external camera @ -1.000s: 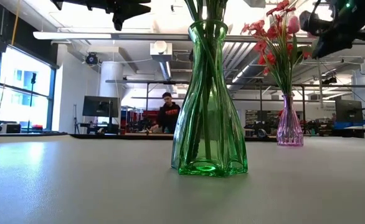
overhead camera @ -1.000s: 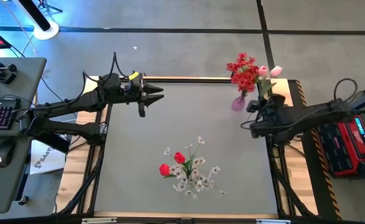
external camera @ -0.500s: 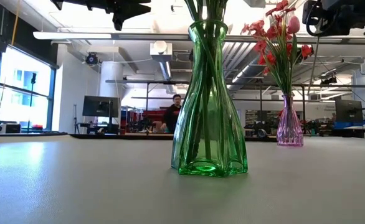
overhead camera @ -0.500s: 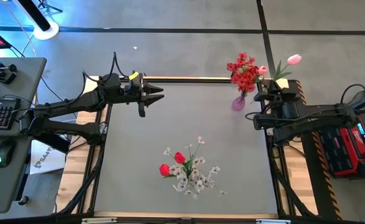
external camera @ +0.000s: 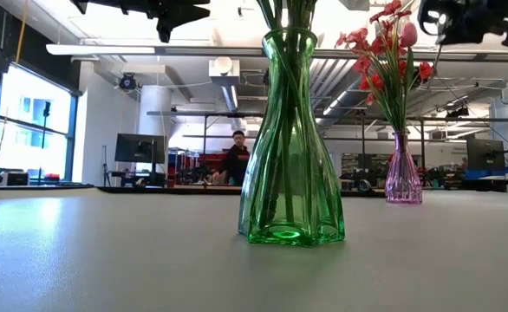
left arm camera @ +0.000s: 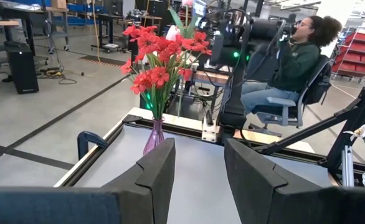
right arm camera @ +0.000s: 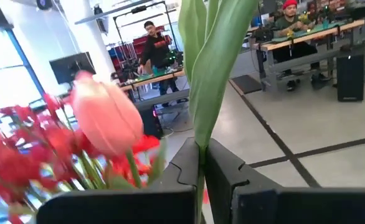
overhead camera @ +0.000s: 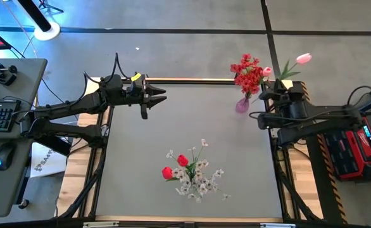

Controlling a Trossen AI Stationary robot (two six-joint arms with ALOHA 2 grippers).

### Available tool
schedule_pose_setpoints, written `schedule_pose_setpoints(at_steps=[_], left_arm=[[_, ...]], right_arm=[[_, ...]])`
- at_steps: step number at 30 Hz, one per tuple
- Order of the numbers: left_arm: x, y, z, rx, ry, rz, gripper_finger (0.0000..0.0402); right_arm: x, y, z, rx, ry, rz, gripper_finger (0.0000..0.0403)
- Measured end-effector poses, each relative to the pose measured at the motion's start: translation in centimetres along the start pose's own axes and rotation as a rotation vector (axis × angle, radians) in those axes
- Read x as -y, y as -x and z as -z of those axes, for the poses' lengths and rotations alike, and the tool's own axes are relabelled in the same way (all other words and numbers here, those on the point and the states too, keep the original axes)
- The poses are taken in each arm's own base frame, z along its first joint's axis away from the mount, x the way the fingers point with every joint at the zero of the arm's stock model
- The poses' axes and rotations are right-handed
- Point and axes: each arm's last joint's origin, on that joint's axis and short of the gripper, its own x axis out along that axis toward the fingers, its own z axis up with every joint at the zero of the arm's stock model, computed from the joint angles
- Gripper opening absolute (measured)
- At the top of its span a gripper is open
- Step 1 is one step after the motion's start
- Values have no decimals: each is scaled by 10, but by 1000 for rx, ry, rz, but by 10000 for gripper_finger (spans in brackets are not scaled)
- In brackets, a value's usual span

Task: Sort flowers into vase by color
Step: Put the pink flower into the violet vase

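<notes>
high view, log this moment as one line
right tool: shut on pink tulip, beside purple vase | left tool: open, empty, waiting far-left | green vase: red tulips, white sprays

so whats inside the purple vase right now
The purple vase holds red blossom clusters and one pink tulip. How many stems it holds can't be told. Another pink tulip is outside it, gripped by the right claw.
</notes>
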Motion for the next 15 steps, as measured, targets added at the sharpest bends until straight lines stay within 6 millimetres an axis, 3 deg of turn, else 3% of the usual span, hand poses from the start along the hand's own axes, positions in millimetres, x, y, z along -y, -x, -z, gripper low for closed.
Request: schedule_pose_setpoints(at_steps=[3,9,15], left_arm=[[0,0,0,0,0,0,129],[0,0,0,0,0,0,129],[0,0,0,-1,0,0,129]], right_arm=[[-4,0,-17,0,-2,0,0],[-14,0,-59,1,157,1,0],[-28,0,-91,-26,628,-18,0]])
